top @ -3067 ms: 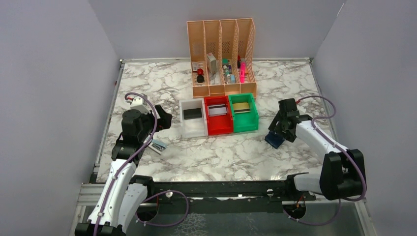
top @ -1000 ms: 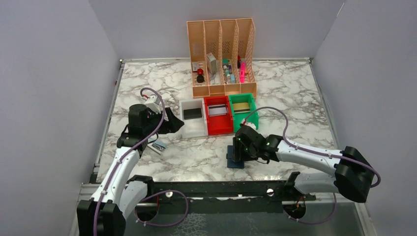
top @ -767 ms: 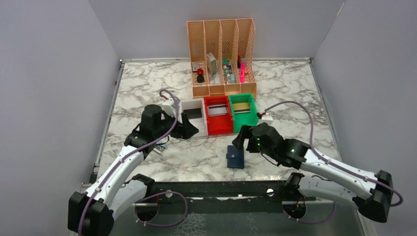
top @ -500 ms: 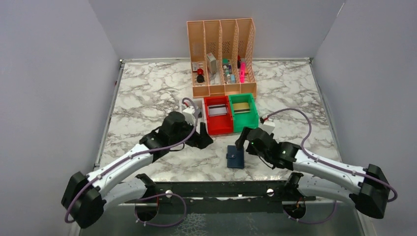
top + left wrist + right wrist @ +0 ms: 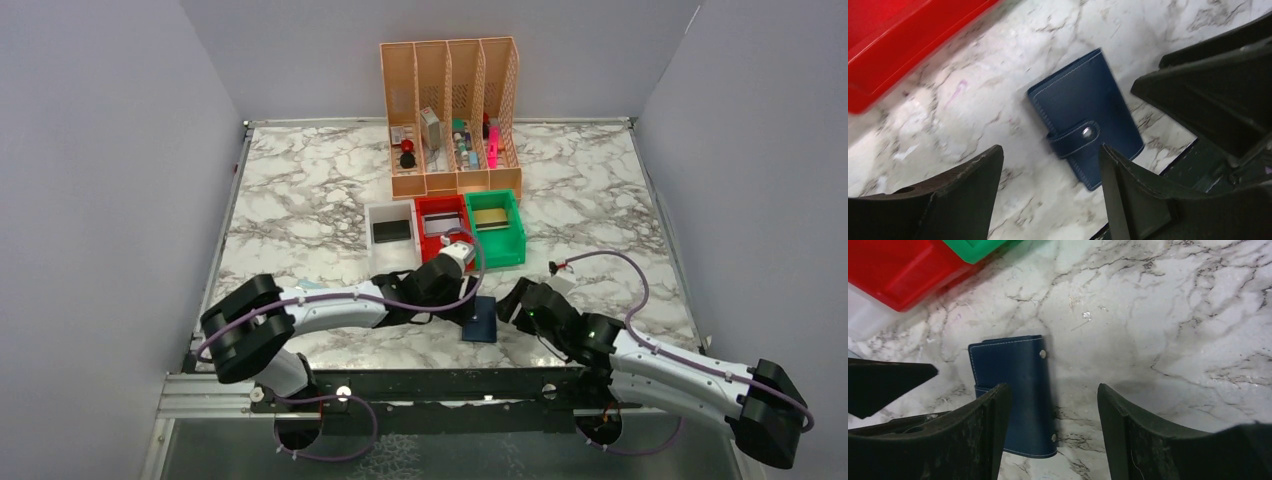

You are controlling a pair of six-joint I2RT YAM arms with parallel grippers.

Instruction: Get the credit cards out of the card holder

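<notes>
The card holder [image 5: 481,321] lies flat and closed on the marble near the front edge, a dark navy wallet with a snap strap [image 5: 1087,133]. My left gripper [image 5: 1050,149] hangs open just above its left side, touching nothing. Open as well, my right gripper [image 5: 1054,387] hovers over its right edge [image 5: 1045,390], with the holder [image 5: 1013,382] partly under the left finger. In the top view the two grippers, left [image 5: 460,308] and right [image 5: 508,304], flank it. Credit cards lie in the bins: black [image 5: 391,231], silver [image 5: 438,224], gold [image 5: 489,217].
The white bin [image 5: 394,260], red bin [image 5: 444,262] and green bin [image 5: 497,255] stand in a row just behind the holder. A tall orange file rack [image 5: 450,110] stands behind them. The black front rail [image 5: 430,380] runs close below the holder.
My left arm has swung from the table's left side across to the holder. My right gripper has let go of the holder, left it flat, and drawn back to its right.
</notes>
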